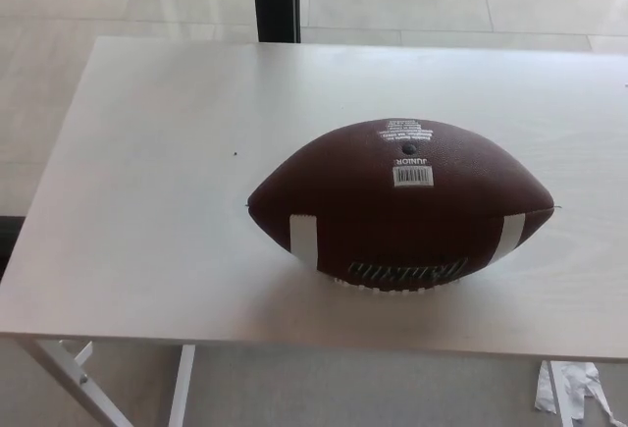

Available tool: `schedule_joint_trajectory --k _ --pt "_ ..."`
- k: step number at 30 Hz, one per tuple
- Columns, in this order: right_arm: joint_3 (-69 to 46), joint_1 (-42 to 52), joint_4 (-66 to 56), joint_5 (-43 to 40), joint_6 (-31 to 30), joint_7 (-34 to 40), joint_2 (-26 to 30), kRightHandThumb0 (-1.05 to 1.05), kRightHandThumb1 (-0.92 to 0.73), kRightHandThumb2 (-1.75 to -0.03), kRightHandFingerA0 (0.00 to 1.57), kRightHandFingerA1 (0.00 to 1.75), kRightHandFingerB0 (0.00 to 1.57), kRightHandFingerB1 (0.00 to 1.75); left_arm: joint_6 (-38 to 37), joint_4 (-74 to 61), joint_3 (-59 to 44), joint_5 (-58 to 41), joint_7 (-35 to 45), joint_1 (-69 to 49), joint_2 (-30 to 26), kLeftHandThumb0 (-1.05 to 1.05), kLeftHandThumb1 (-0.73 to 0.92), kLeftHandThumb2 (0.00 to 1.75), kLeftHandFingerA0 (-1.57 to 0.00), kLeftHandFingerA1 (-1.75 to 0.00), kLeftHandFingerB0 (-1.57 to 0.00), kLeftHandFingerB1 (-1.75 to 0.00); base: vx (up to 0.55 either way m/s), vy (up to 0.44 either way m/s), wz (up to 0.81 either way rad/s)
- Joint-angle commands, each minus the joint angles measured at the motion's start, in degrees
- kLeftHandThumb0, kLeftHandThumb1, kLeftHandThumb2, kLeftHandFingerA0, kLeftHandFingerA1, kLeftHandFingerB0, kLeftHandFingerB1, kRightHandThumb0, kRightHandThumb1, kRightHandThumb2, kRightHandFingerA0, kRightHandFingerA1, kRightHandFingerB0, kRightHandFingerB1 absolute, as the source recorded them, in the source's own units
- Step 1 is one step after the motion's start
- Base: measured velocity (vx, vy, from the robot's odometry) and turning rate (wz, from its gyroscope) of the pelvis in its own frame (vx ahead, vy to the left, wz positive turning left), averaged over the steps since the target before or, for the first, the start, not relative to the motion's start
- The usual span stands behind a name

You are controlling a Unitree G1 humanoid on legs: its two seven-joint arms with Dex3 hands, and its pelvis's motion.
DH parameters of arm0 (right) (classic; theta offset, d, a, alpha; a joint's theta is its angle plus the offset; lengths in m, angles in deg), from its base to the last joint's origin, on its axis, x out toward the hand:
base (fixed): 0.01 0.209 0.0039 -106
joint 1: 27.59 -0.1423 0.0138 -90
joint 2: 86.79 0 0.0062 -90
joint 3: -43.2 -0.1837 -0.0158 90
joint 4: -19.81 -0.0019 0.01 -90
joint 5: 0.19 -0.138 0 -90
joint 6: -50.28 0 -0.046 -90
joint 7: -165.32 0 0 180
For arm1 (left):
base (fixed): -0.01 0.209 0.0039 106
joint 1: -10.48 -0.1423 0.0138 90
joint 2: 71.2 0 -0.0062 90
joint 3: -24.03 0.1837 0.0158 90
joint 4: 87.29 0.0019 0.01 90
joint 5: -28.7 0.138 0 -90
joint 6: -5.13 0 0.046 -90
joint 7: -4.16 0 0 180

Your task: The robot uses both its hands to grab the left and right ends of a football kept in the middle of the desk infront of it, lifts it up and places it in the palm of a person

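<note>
The ball (400, 206) lies on the desk (147, 182), right of centre and toward the near edge. Neither hand is in view, so the state of their fingers cannot be told. No person's palm shows either.

Risks, as judged from this position. The ball rests on a curved belly with little contact on a smooth top; an uneven touch at one end could spin or roll it, and the near edge is close. Tapered ends give poor purchase: if the two hands do not press evenly along the axis, the ball could squirt out upward or forward. The receiving palm is unseen, so the handover point is unknown.

Orientation. The long axis runs left to right across the view, roughly parallel to the near edge. One tip points to the robot's left, the other to its right. White stripes mark each end; the barcode label faces up.
</note>
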State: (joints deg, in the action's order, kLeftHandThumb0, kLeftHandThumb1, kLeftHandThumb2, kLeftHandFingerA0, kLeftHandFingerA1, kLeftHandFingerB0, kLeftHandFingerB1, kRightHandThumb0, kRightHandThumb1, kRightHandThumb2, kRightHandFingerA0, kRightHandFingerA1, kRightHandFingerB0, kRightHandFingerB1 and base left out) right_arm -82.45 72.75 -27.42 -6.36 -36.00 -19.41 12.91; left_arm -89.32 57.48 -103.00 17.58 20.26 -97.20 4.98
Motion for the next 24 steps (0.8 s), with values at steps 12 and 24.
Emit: schedule_joint_trajectory --k 12,24 --pt "-18.98 -7.64 -11.87 -16.93 -9.37 5.89 1.43 -0.66 -0.67 -0.61 0.65 0.54 0.32 0.31 2.64 -3.55 -18.59 -15.94 2.71 5.75 -3.74 -0.67 0.73 0.62 -0.39 -0.66 -0.27 -0.38 0.00 0.000 0.00" --pt "-13.42 -16.13 -27.49 -17.77 -17.28 6.91 -0.53 -0.69 -0.64 -0.60 0.74 0.56 0.37 0.32 16.84 -31.11 -10.36 -17.02 -2.36 22.63 -7.63 -0.92 0.40 0.91 -0.88 -0.55 -0.70 -0.51 0.00 0.000 0.00"
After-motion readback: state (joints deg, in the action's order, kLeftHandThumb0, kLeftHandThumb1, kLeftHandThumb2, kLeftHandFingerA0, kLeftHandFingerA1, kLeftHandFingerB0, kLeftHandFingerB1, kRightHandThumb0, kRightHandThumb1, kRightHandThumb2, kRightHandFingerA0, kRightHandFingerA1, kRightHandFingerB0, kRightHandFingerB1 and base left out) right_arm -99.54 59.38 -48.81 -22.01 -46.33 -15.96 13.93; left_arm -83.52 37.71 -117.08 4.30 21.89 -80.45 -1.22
